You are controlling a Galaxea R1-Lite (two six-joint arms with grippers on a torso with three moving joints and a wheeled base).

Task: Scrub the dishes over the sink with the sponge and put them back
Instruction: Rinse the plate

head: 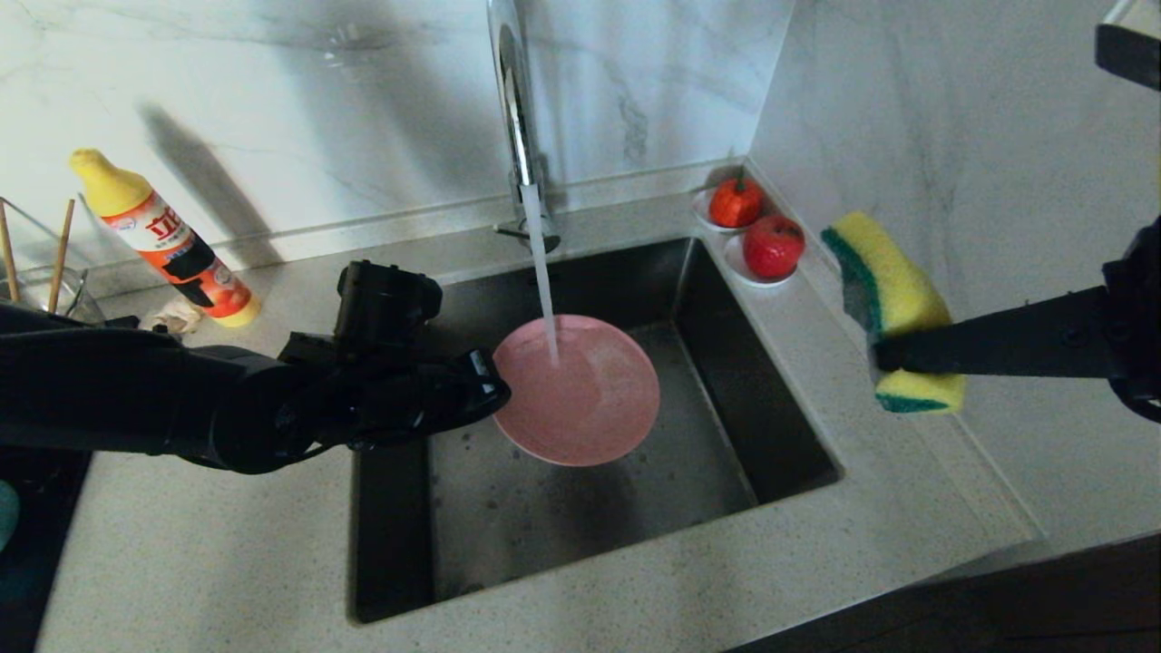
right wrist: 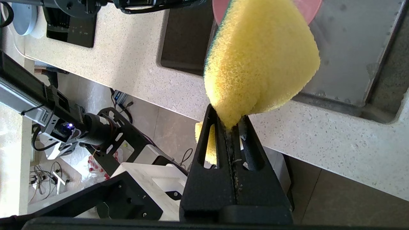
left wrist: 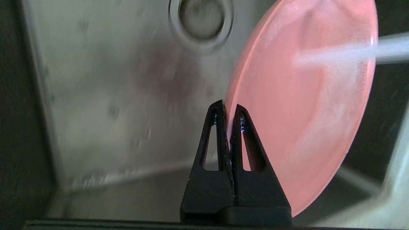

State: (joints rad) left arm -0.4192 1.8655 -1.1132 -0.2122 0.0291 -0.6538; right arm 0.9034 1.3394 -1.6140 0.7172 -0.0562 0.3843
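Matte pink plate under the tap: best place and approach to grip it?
By the thin rim, from the sink's left side, as the left gripper does now: the matte pink plate is tilted above the sink floor, so its edge is free to slip between the fingers. The shallow face is too broad to span, and water is running onto it.

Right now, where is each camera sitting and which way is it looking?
Head view: up on the head, looking down at the sink; both arms show, left gripper holding the pink plate under the water.
Left wrist view: behind the left jaws, facing the plate and drain.
Right wrist view: behind the right gripper, facing the squeezed sponge and the counter.
All three share the plate.
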